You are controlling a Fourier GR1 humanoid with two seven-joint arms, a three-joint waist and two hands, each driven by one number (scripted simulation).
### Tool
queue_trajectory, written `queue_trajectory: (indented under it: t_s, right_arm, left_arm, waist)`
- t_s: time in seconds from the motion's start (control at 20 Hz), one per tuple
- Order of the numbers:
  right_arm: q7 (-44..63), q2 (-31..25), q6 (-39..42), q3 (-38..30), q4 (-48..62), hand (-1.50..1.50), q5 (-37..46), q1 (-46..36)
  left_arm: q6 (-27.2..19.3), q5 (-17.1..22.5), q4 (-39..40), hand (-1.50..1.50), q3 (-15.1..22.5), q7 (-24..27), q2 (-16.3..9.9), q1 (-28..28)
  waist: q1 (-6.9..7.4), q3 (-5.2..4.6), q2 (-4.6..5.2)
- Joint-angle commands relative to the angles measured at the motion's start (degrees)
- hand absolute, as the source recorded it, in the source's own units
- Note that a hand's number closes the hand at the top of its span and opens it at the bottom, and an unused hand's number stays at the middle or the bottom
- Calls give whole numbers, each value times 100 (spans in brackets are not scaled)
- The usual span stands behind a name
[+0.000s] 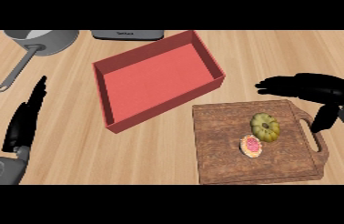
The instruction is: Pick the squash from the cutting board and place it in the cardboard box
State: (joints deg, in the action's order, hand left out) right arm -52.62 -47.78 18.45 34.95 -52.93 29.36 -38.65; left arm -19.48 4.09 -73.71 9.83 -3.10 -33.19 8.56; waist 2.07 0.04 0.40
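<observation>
A ribbed yellow-green squash (265,126) lies on the brown wooden cutting board (222,150) at the lower right. The open box (156,78), reddish in colour, stands empty to the upper left of the board. My right hand (306,89) comes in from the right edge and hovers above the board's far right corner, up and to the right of the squash. Its fingers stretch leftward, its thumb points down beside the board's handle, and it holds nothing. At the left edge my left hand (25,116) rests open, fingers up.
A small round pastry with pink topping (251,145) lies on the board just below the squash. A grey saucepan (42,40) with a long handle sits at the upper left. A grey appliance (128,34) stands at the back behind the box.
</observation>
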Motion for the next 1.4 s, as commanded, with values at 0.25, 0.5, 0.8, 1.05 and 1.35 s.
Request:
queue_trajectory:
  t_s: [0.25, 0.5, 0.8, 1.05, 1.35]
  right_arm:
    - [-732, 538, 228, 145, 678, -150, 535, -363]
    - [-847, 619, 243, 100, 898, -150, 632, -418]
    - [-784, 605, 584, 211, 235, -150, 355, -196]
    - [-1092, 325, 579, 190, 61, -150, 147, -106]
    - [-480, 75, 572, 448, -530, -150, 479, -25]
  left_arm:
    - [51, -188, -260, 0, -189, -211, 31, -160]
    - [360, -121, 228, 0, -445, 227, 59, -213]
    - [177, -307, -173, 0, -378, 9, 178, -450]
    - [224, -317, -78, 0, -498, 123, 260, -334]
    - [343, -363, -177, 0, -693, -194, 136, -153]
  waist:
    - [-103, 0, -27]
    - [-129, -5, -19]
    - [-167, -6, -52]
    - [-181, -6, -42]
    - [-192, -5, -46]
